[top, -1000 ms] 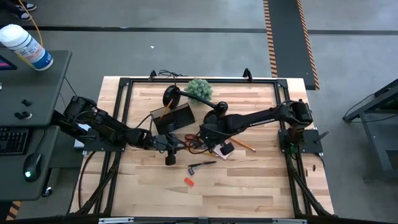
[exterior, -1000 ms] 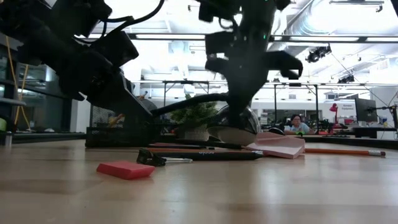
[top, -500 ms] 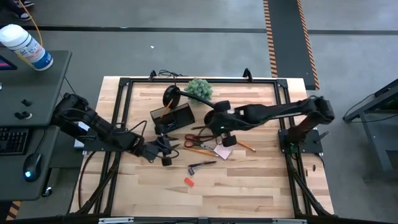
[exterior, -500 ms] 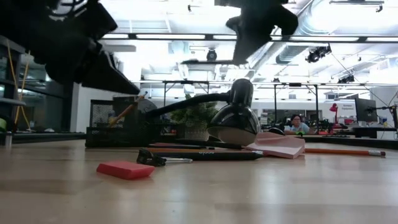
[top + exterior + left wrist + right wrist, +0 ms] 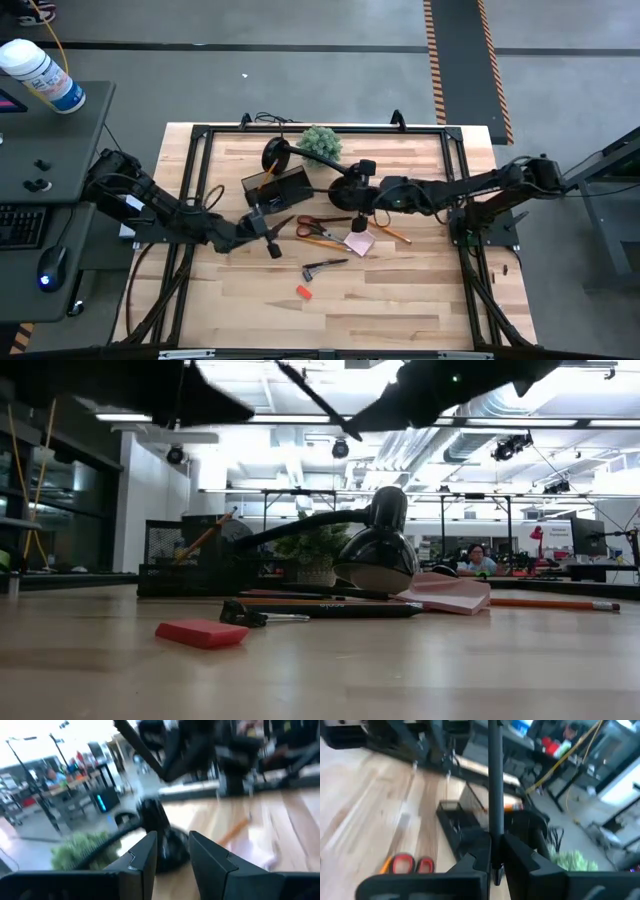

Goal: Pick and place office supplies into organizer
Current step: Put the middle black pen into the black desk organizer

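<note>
My right gripper [image 5: 362, 195] is shut on a thin black rod-like tool [image 5: 495, 780] high above the table, near the black lamp's head [image 5: 345, 185]; the tool also shows in the low view [image 5: 315, 400]. My left gripper [image 5: 268, 240] hangs open and empty above the table, just near of the dark organizer [image 5: 280, 187], which has an orange pencil in it. Red-handled scissors [image 5: 315, 228], a pink sticky-note pad [image 5: 358, 243], an orange pencil [image 5: 392, 233], a small black tool [image 5: 325, 267] and a red clip [image 5: 303, 291] lie flat on the table. My right gripper pinches one end of the thin black tool [image 5: 495, 851] between its two fingers. The tool sticks out straight ahead past the fingertips. It is lifted clear of the table and slants in the air.
A black lamp [image 5: 300, 160] with a round base and a green fuzzy plant [image 5: 322, 142] stand at the far side behind the organizer. A black frame runs round the table top [image 5: 400, 300]. People sit in the room beyond [image 5: 478, 558].
My right gripper has risen from beside the pink pad and gone toward the far edge, carrying the thin black tool up clear of the table. My left gripper has risen away from the table top. The things on the table have stayed put.
</note>
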Robot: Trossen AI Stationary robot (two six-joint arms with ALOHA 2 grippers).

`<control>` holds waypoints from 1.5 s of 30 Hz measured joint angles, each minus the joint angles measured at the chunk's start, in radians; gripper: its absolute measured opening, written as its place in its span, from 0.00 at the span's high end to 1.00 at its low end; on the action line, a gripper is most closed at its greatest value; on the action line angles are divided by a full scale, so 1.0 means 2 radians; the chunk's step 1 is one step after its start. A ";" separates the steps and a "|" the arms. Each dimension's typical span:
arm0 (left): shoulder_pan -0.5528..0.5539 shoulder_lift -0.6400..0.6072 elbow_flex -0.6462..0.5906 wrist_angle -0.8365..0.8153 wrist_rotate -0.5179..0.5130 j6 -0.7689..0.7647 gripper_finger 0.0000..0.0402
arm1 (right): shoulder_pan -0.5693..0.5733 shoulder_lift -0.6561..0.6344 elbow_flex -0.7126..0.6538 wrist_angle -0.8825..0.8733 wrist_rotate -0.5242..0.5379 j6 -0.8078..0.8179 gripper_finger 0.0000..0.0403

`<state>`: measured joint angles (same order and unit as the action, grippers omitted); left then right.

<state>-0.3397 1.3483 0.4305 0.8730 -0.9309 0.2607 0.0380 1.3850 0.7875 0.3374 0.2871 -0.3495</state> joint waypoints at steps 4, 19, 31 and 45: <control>0.000 0.000 0.000 0.091 0.000 0.056 0.75 | 0.000 0.005 -0.019 0.067 -0.024 -0.017 0.95; 0.075 0.001 0.014 0.183 0.181 0.062 0.75 | 0.000 0.005 -0.022 0.164 -0.095 -0.051 0.95; 0.099 0.003 0.087 0.087 0.214 0.009 0.75 | -0.001 0.005 -0.021 0.198 -0.078 -0.094 0.95; 0.104 0.003 0.090 0.125 0.238 0.007 0.75 | -0.006 0.005 -0.021 0.202 -0.088 -0.093 0.95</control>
<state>-0.1308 1.3537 0.6109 1.1223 -0.4556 0.2746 0.0257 1.3952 0.7448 0.7407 0.1104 -0.5360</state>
